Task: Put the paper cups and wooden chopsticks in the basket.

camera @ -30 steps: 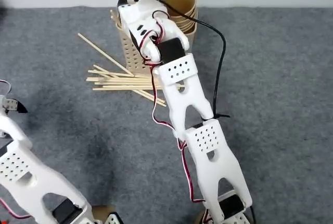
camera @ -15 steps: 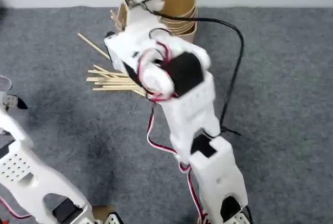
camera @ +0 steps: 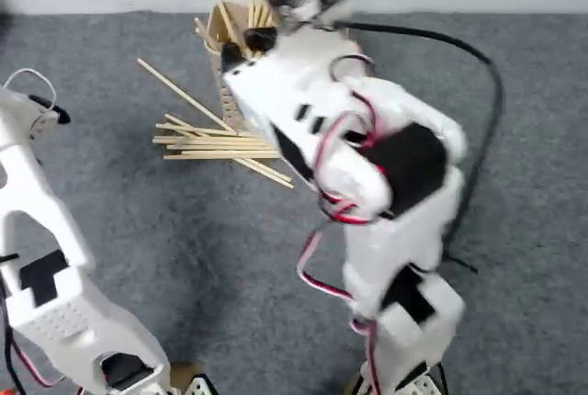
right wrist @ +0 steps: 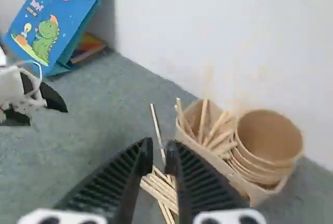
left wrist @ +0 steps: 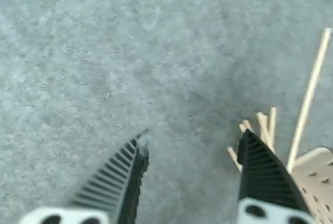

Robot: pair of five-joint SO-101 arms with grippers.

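Retreat of right gripper logged: over the last second its arm lifted up and away from the basket, jaws nearly closed on nothing, while the left gripper came in wide open and empty near the loose chopsticks. You can take the cups as done (stacked in the basket, a few sticks beside them), so the fan on the carpet is what remains. Surface is grey carpet; white wall behind, blue bag against it.
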